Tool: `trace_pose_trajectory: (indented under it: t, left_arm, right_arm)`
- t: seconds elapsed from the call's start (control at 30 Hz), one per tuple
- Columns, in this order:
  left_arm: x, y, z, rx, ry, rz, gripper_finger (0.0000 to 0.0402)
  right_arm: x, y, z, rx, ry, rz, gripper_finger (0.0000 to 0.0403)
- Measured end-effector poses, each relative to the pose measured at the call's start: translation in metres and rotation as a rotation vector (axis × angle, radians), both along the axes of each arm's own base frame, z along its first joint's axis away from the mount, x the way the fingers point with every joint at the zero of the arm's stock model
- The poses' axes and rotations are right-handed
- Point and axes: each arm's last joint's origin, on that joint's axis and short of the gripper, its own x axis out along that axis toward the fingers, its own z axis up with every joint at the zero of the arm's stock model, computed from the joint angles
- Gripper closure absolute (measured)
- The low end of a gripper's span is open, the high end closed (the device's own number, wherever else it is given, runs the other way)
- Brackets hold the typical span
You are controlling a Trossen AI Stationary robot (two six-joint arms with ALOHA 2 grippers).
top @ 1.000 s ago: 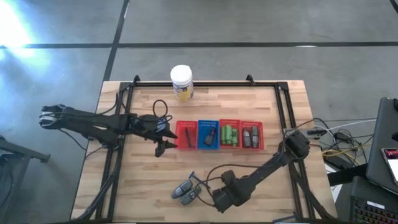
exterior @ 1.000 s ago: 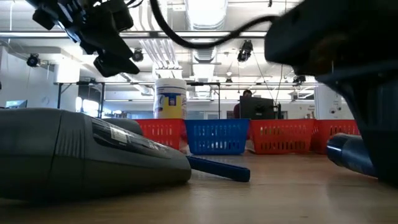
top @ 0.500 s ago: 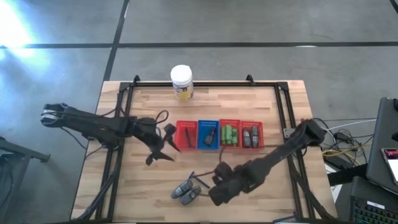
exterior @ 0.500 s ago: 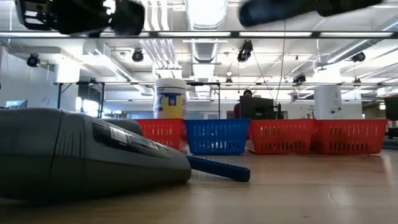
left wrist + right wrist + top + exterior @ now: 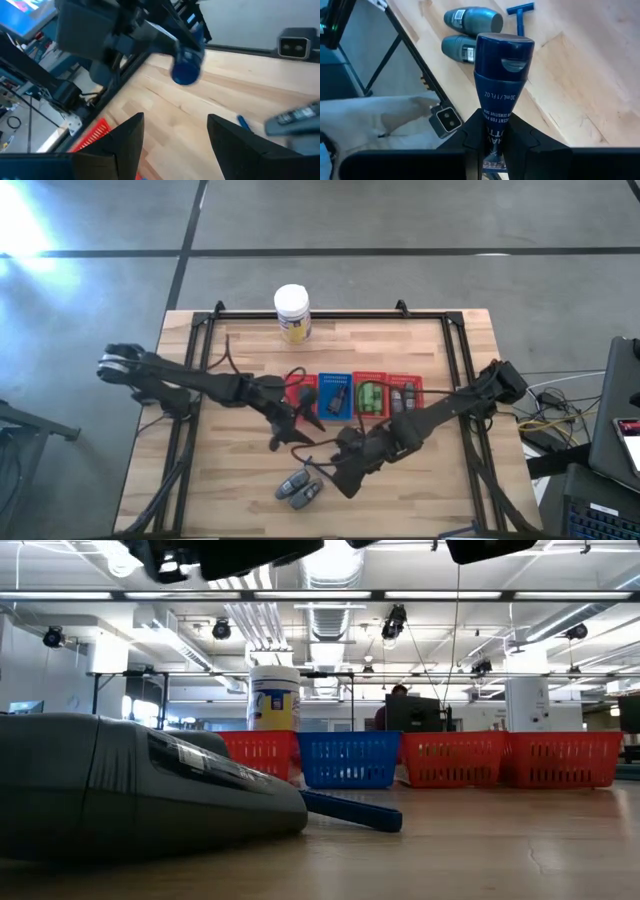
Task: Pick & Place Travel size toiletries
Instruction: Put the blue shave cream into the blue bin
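We view the wooden counter point(image 5: 420, 345) from above; both arms reach toward its middle. Beyond the right pincer point(image 5: 343, 473) stands a row of four mesh baskets point(image 5: 388, 397), one largely hidden under the left arm, the others already holding a dark item, green bottles point(image 5: 371, 397) and grey bottles point(image 5: 403, 398); we judge the sorting mostly done. The white jar point(image 5: 292, 313) stands well beyond the row at the far edge. The right pincer, lifted clear of the counter, is pressed onto a dark blue tube point(image 5: 499, 80), cap outward; no basket is yet beneath it. Just beside this pincer, toward the near edge, lie two grey oval bottles point(image 5: 300, 488) and a thin blue razor point(image 5: 520, 14), so at least these remain, besides the tube in transit. The left pincer point(image 5: 298, 416) hangs close to the right one, fingers point(image 5: 124, 141) spread and empty. The right wrist view alone shows the grip and the tube's print; the left wrist view shows the tube point(image 5: 187, 70) from its cap end. The low view gives one grey bottle point(image 5: 140, 785) looming large and the razor point(image 5: 352, 811) behind it, but neither pincer.
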Motion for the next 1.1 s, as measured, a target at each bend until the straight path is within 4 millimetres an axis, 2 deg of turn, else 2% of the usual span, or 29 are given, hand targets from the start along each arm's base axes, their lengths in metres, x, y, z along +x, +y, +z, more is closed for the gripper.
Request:
trace_pose_trajectory:
  t: [0.27,0.53,0.73,1.1]
  left_arm:
    - [0.017,-0.019,0.005,0.047,-0.083,-0.055,0.0179]
    - [0.030,-0.024,-0.002,0.039,-0.128,-0.062,0.0179]
    - [0.040,-0.032,-0.011,0.036,-0.101,-0.089,0.0179]
    - [0.043,-0.039,-0.013,0.031,-0.094,-0.107,0.0179]
  right_arm:
    - [-0.001,0.000,0.001,-0.007,-0.003,0.038,0.0350]
    - [-0.002,-0.001,0.004,-0.008,-0.014,0.047,0.0363]
    - [-0.002,0.000,0.005,-0.008,-0.018,0.058,0.0351]
    - [-0.002,-0.001,0.006,-0.019,-0.029,0.056,0.0364]
